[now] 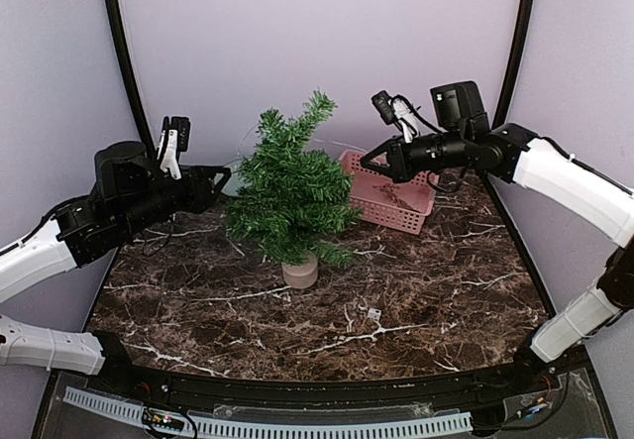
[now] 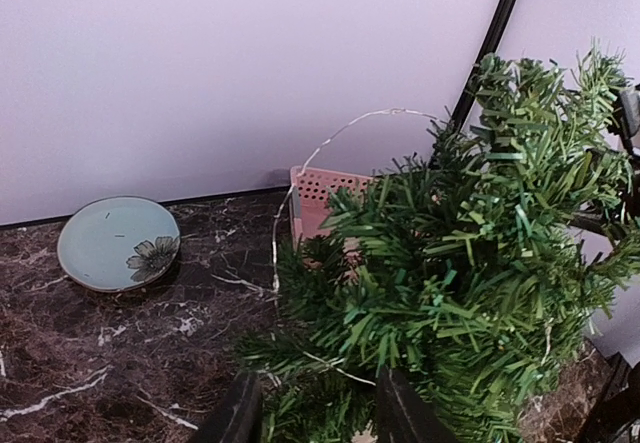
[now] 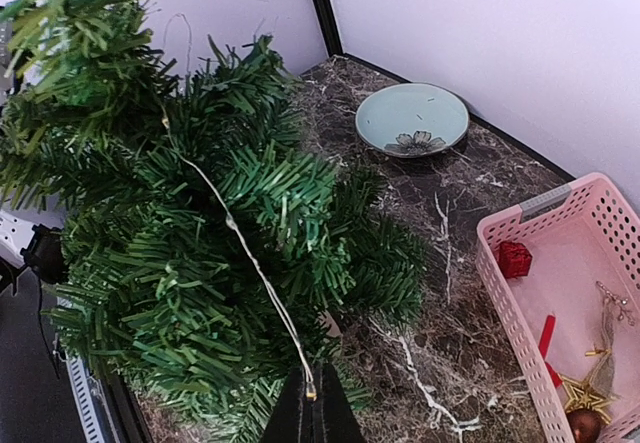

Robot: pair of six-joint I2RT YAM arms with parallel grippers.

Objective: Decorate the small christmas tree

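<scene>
Tree: small christmas tree (image 1: 292,186) stands mid desk (image 1: 416,300) — likely light, tippy, springy branches; steady by tan base (image 1: 300,273).
Right hand (image 3: 312,398): clenched on thin wire (image 3: 245,253).
Left hand (image 2: 318,413): fingers apart — branches beyond.

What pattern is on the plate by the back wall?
Pale blue-green plate with one dark flower near its rim; best in right wrist view.

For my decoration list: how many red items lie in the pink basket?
2: a small red box beside the pink basket's wall, a red strip on its floor. More may be hidden off-frame.
</scene>
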